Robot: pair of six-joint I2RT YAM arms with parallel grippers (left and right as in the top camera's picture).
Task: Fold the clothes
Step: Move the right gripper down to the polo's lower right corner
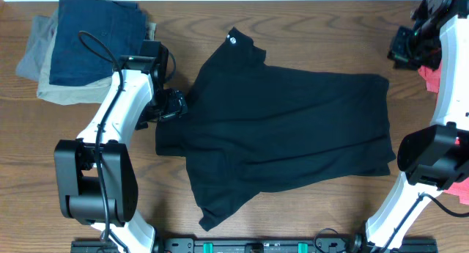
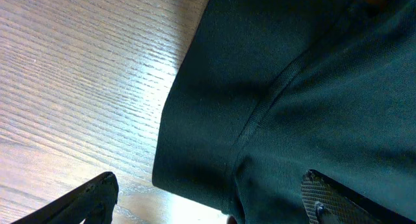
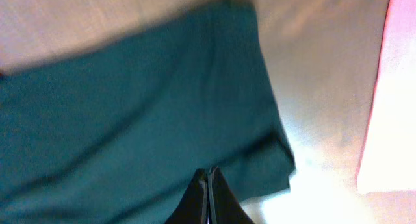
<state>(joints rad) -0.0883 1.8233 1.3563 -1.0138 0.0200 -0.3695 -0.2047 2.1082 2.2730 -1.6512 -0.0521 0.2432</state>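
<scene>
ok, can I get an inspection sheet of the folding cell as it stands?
Surface: wooden table, bare wood showing around the shirt.
Job's things: black shirt spread out, not yet folded.
Clutter: folded stack far left, navy on top; red garment at right edge, partly hidden by the arm.
Grippers: left gripper open at the shirt's left edge; right gripper shut, holding nothing.
Cables: black cable looping by the left arm.
Surroundings: base rail along near edge.

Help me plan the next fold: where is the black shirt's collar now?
In the overhead view the collar lies at the shirt's left end, image-right of the folded garment stack and close to the left gripper.
</scene>
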